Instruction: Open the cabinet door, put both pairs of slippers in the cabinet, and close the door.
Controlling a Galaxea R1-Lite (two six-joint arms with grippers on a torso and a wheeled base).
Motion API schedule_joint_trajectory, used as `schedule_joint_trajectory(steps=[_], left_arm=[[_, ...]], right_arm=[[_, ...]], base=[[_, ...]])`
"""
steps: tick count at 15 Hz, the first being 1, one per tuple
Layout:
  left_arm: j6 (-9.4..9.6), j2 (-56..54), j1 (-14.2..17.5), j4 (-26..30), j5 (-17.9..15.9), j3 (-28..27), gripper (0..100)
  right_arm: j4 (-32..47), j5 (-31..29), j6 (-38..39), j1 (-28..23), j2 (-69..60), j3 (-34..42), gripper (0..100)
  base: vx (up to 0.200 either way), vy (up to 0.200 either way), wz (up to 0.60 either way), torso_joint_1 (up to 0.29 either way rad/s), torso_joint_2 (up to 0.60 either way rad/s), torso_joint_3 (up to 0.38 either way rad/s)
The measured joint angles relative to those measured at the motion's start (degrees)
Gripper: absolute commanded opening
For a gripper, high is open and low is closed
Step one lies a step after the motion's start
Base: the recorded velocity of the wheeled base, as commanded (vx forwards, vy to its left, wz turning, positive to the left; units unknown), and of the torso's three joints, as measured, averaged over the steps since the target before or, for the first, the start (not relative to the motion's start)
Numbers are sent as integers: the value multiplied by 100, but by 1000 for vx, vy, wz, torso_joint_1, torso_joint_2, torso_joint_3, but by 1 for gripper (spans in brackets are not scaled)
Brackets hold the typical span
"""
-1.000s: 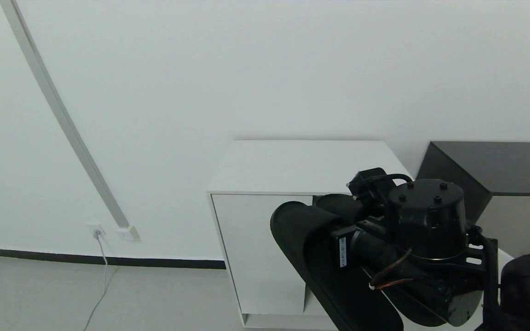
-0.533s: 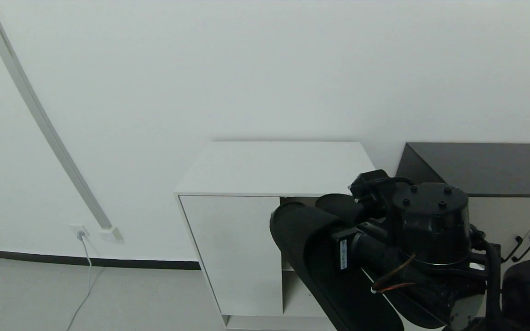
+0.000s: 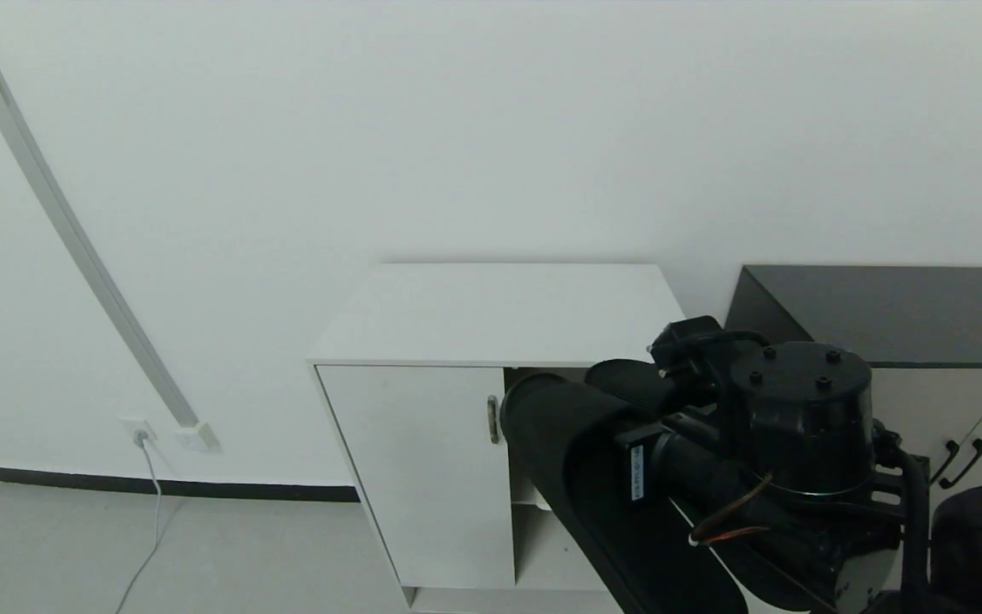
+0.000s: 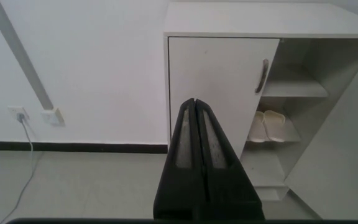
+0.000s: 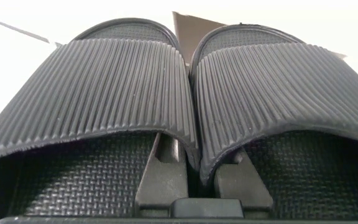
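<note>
- Grips a pair of black slippers (image 5: pixel 104 87) side by side in the right pincer (image 5: pixel 196 182), clamped on the two inner edges pressed together, so both travel as one load.
- Carries that pair raised in front of the white cabinet (image 3: pixel 491 311), near its open right half, seemingly lined up for sliding onto a shelf.
- Presents a left door (image 4: pixel 219 93) shut flat, handle (image 4: pixel 264 76) at its inner edge, with open shelves just beside it.
- Houses a pair of pale slippers (image 4: pixel 271 126) on a lower shelf inside, soles down and touching each other; probably the first half of the job is done.
- Holds the left pincer (image 4: pixel 194 109) closed on nothing, well apart from the cabinet, likely spare for swinging the door shut afterwards.
</note>
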Motion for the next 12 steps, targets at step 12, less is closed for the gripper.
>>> schedule_joint_trajectory(steps=[12], left_arm=[[0, 0, -2, 0, -2, 0, 0]], right_arm=[[-317, 38, -167, -84, 69, 228, 0]], base=[[0, 0, 0, 0, 0, 0]])
